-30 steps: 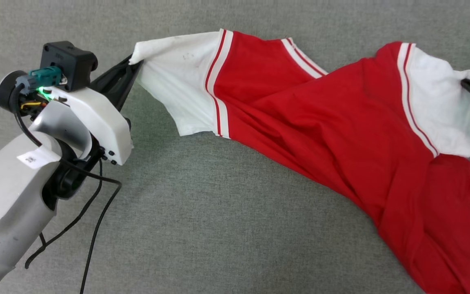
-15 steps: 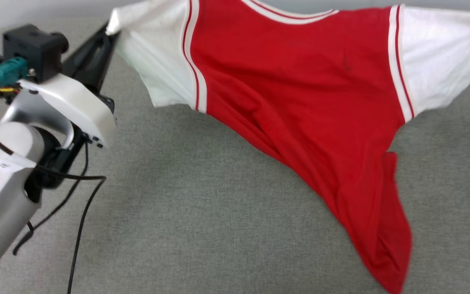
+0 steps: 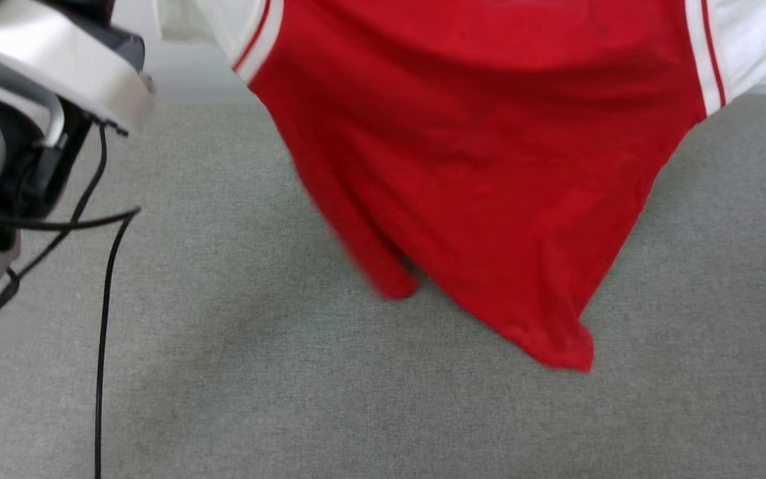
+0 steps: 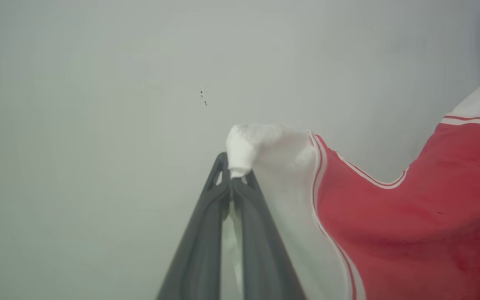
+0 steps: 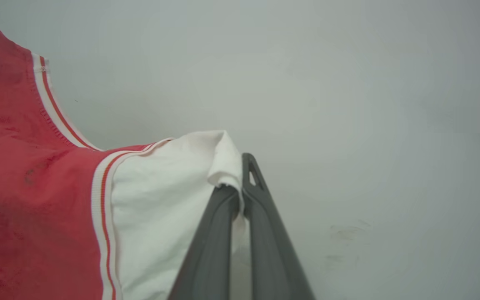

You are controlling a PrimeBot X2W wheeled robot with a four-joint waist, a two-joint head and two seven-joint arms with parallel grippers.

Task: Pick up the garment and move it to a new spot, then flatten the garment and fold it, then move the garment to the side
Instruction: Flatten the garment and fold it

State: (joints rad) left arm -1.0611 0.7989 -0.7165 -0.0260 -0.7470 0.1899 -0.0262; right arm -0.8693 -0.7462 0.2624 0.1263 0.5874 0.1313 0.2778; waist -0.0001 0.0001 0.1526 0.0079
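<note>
Now: left hand (image 4: 232, 177) and right hand (image 5: 238, 183) each clench a white sleeve tip; garment (image 3: 476, 166) hangs between, hem near bench (image 3: 290, 399) at 5 o'clock. I fear thin pinches slipping under tension.

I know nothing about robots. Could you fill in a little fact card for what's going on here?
item: red T-shirt with white sleeves
left fingers: shut on one white sleeve's tip
right fingers: shut on the other sleeve's tip
shirt's pose: held up, spread between both arms, body hanging down
below: grey fabric surface; whether the hem touches it is unclear
</note>
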